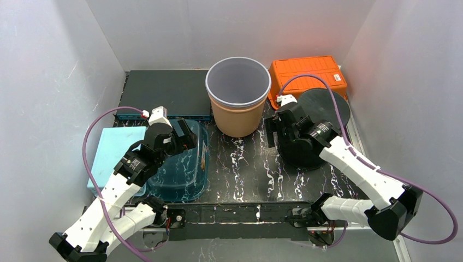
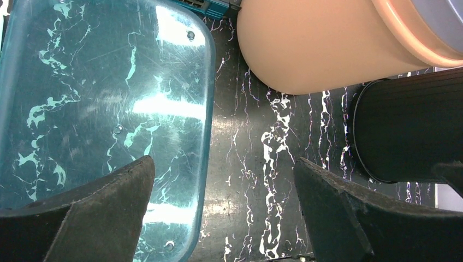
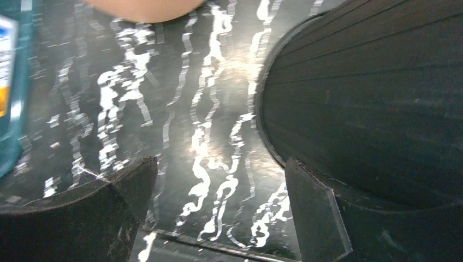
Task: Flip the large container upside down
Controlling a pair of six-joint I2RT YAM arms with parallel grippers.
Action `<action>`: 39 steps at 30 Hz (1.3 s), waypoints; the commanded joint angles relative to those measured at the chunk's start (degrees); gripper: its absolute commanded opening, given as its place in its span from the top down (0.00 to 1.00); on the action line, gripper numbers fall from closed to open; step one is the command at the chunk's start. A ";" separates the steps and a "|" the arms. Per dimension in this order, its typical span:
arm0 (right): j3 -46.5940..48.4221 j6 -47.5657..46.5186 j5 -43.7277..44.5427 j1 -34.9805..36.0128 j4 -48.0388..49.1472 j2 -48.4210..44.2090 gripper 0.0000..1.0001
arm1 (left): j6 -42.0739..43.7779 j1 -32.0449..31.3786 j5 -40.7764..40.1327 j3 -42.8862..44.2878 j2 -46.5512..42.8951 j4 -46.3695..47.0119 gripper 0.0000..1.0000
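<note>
The large container (image 1: 238, 97) is a tan bucket with a grey inside. It stands upright, mouth up, at the middle back of the table, and its tan wall (image 2: 322, 43) fills the top right of the left wrist view. My left gripper (image 1: 188, 134) hangs open to its left, over the right edge of an overturned teal tub (image 1: 183, 164). Nothing lies between the open jaws of the left gripper (image 2: 224, 185). My right gripper (image 1: 271, 131) is open to the bucket's lower right, beside a black round container (image 1: 306, 131). The right gripper (image 3: 221, 185) holds nothing.
An orange crate (image 1: 308, 73) stands at the back right and a dark flat tray (image 1: 164, 90) at the back left. A light blue box (image 1: 112, 153) lies left of the teal tub (image 2: 98, 109). The black container (image 3: 371, 98) touches my right finger's side. White walls close in three sides.
</note>
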 commanded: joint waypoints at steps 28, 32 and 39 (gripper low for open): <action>-1.54 0.22 -8.29 -12.60 -3.12 -6.29 0.08 | 1.16 0.69 2.84 4.33 2.88 -0.38 0.03; -0.98 6.20 2.86 -12.61 -10.42 -8.19 0.09 | 0.91 0.78 3.50 3.90 3.14 0.47 0.03; -0.34 11.31 13.43 -12.60 -14.47 -12.39 0.09 | 0.72 0.78 3.94 4.32 3.54 0.80 0.03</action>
